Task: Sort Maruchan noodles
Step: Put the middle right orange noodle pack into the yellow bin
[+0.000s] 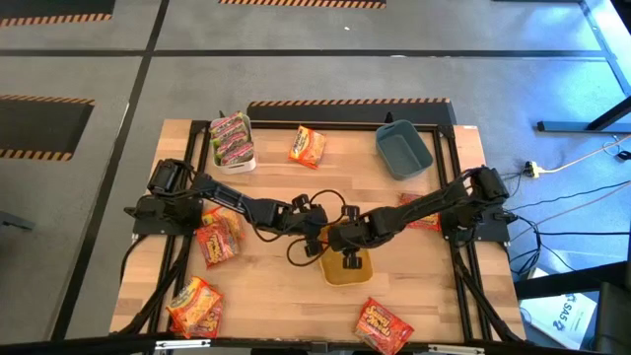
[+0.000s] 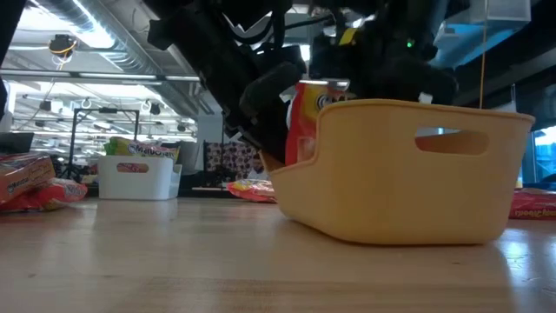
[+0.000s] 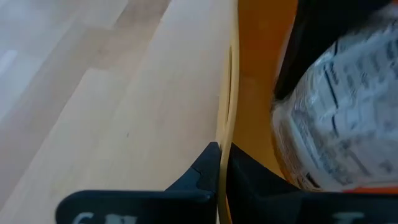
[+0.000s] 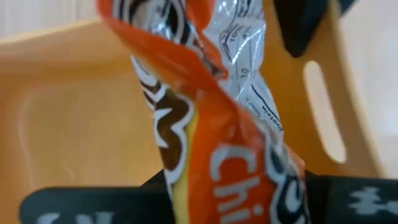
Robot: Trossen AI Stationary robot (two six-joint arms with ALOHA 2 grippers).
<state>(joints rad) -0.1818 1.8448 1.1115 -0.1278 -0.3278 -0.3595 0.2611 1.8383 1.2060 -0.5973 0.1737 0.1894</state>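
Orange packet (image 4: pixel 205 137) pinched in right gripper (image 1: pixel 349 258) jaws (over yellow bin (image 2: pixel 408 209))

Even overhead lighting with soft shadows on the table (image 1: pixel 266 177); ceiling strip lights glare in the low view, arms silhouetted dark; both wrist views blurred, the orange packet (image 4: pixel 211 143) too near for focus

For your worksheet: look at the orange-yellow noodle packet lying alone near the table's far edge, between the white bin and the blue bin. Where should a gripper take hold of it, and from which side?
The orange-yellow noodle packet lies flat on the table, clear of the white bin and blue bin. Probably best: descend from above and pinch a crimped short end or corner, since a flat crinkly pack offers only edges to grip.
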